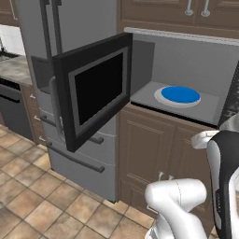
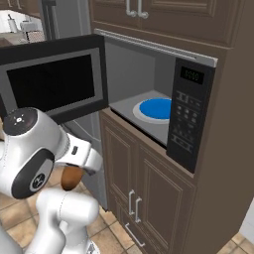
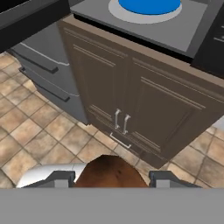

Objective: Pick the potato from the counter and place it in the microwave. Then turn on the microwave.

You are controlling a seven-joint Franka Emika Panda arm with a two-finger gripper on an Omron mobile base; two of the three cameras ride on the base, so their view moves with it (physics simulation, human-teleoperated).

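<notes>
Inside the open microwave, a blue plate; potato in clenched pincer

Brown tiled floor, dark wood cabinets, grey fridge

The microwave is a wide built-in black unit with its door swung wide open to the left of the left base view, grey frame around dark glass. Its grey cavity holds a white turntable with a blue disc at the centre right. In the right base view the button panel stands at centre right. The brown potato sits at the bottom centre of the hand view, between the fingertips.
</notes>
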